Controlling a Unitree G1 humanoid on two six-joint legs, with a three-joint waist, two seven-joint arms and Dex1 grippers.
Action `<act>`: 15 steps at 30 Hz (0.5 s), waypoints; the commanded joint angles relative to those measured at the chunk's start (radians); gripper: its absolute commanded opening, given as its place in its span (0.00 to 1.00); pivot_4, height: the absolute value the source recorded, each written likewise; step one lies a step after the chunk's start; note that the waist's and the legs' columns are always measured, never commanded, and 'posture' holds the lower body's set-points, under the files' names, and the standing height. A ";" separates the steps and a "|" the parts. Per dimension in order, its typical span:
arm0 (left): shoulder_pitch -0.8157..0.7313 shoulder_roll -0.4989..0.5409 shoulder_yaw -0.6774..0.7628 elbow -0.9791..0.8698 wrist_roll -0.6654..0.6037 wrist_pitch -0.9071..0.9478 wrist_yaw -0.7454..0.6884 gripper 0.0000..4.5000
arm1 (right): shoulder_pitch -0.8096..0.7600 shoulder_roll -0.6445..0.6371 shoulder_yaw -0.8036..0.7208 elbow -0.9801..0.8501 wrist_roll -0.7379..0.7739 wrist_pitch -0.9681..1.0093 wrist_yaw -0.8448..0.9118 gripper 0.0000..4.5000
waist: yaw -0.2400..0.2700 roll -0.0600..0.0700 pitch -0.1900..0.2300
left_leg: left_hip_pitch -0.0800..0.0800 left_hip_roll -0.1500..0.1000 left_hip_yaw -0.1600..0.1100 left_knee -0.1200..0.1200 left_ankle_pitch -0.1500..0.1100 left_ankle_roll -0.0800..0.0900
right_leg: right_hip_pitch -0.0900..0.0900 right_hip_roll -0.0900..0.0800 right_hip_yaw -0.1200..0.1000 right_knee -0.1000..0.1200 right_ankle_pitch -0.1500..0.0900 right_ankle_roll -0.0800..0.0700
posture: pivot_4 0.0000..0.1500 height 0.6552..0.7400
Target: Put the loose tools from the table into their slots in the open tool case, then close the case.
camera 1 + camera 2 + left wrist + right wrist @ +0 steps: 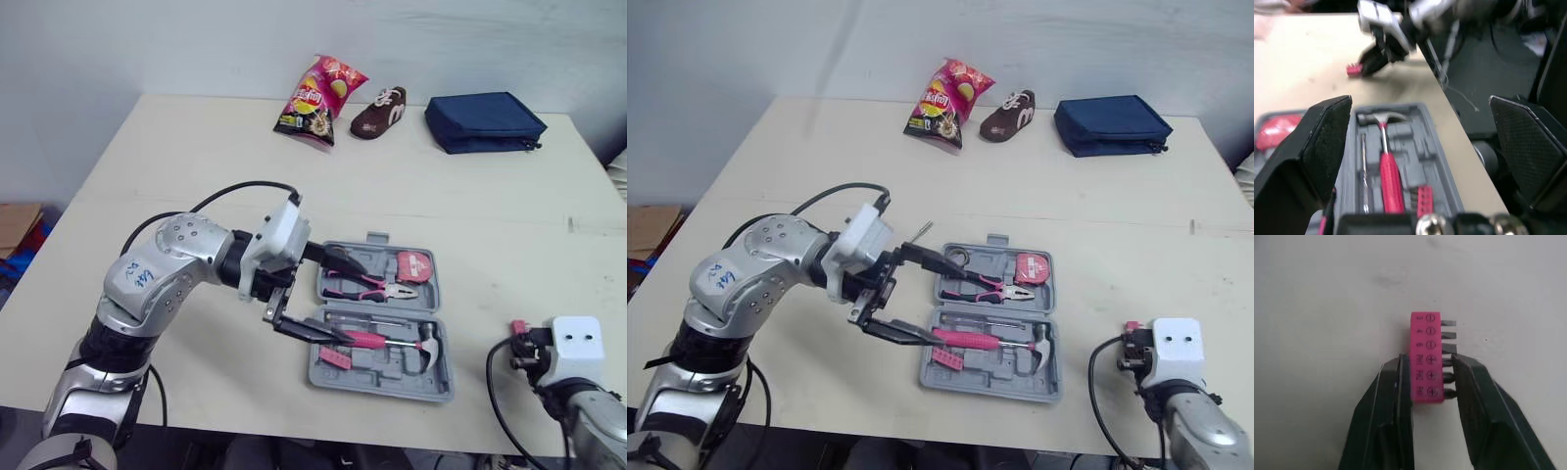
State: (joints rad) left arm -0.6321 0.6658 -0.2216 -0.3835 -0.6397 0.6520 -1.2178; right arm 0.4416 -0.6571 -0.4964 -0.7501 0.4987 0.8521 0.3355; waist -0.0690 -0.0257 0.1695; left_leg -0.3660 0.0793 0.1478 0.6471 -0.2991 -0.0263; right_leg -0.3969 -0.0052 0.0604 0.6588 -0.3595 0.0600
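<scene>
Your right pincer [1431,369] is clamped on the small pink plastic bit holder [1426,338], lying on the cream worktop [1327,308] near the open grey plastic tool case [382,377]. It is likely light, rigid and slick, so hold its flat sides. Your left pincer [1420,112] gapes wide, empty.

We note the grey tool case [392,378], the pink-handled hammer [367,339], and the pink bit holder [1425,357] bearing black symbols.

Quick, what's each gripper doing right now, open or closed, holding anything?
Left gripper: open, empty, over the tool case.
Right gripper: shut on the pink bit holder on the table.
</scene>
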 commanded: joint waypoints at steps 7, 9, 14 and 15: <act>0.093 0.081 -0.045 -0.039 0.110 -0.125 -0.077 1.00 | -0.235 -0.437 0.082 -0.004 0.301 -0.001 0.599 0.24 | -0.007 -0.010 0.006 | 0.003 0.001 -0.003 -0.001 0.001 0.001 | 0.004 0.001 -0.002 -0.002 0.001 0.000 | 1.00 1.00; 0.110 0.089 -0.047 -0.045 0.130 -0.137 -0.073 1.00 | -0.332 -0.458 0.205 0.003 0.282 -0.007 0.612 0.24 | -0.006 -0.012 0.007 | 0.000 0.001 -0.003 0.000 0.000 0.002 | 0.003 0.000 -0.002 -0.003 0.001 0.000 | 1.00 1.00; 0.149 0.113 -0.088 -0.057 0.234 -0.205 -0.056 1.00 | -0.487 -0.490 0.505 0.017 0.106 -0.002 0.578 0.24 | 0.006 -0.012 0.008 | -0.005 0.000 -0.003 0.001 -0.003 0.005 | -0.001 -0.003 -0.002 -0.006 0.001 0.001 | 1.00 1.00; 0.152 0.111 -0.085 -0.058 0.233 -0.202 -0.053 1.00 | -0.510 -0.481 0.527 0.023 0.101 0.008 0.571 0.24 | 0.010 -0.012 0.008 | -0.006 0.000 -0.002 0.002 -0.004 0.005 | -0.001 -0.003 -0.002 -0.006 0.001 0.001 | 1.00 1.00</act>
State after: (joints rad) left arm -0.4842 0.7699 -0.3087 -0.4038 -0.4198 0.4700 -1.2750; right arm -0.0426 -1.1397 0.0070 -0.7297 0.6253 0.8547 0.9192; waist -0.0590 -0.0381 0.1771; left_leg -0.3719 0.0795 0.1464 0.6493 -0.3035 -0.0208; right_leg -0.3985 -0.0086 0.0586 0.6528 -0.3589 0.0610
